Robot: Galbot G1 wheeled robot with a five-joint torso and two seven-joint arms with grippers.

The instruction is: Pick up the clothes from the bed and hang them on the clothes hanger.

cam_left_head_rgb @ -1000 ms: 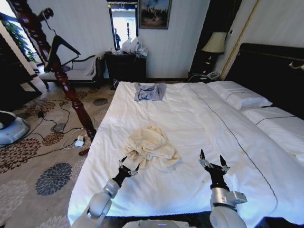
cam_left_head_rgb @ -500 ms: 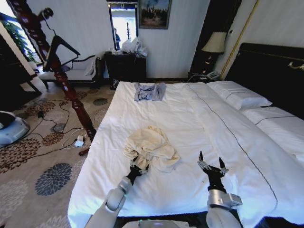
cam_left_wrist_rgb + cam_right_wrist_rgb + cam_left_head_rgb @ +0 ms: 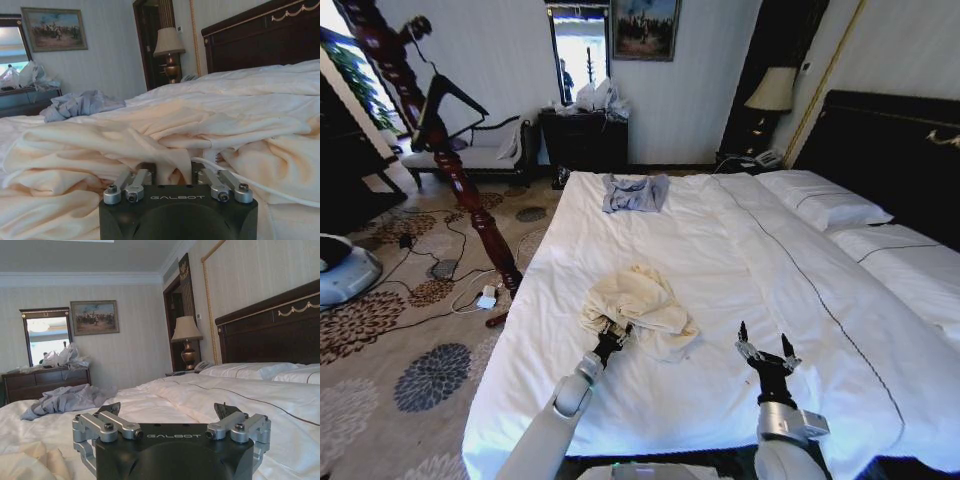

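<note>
My left claw (image 3: pixel 613 331) moved forward from bare sheet into cream clothes (image 3: pixel 640 305) edge, fingers now buried in fabric.

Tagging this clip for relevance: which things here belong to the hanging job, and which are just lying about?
Job:
- cream clothes, crumpled on the bed
- blue-grey garment
- black clothes hanger
- left gripper, buried in the cream fabric
- right gripper, jaws open, over bare sheet

Lying about:
- pillows
- lamp
- floor cables

Glaring white off the bed (image 3: pixel 720 260) sheets under strong daylight. Blowing out at the mirror (image 3: pixel 578 50) on the far wall. Bending straight lines near the head view's edges. Spreading the cream clothes (image 3: pixel 75 165) right across the left wrist view.
</note>
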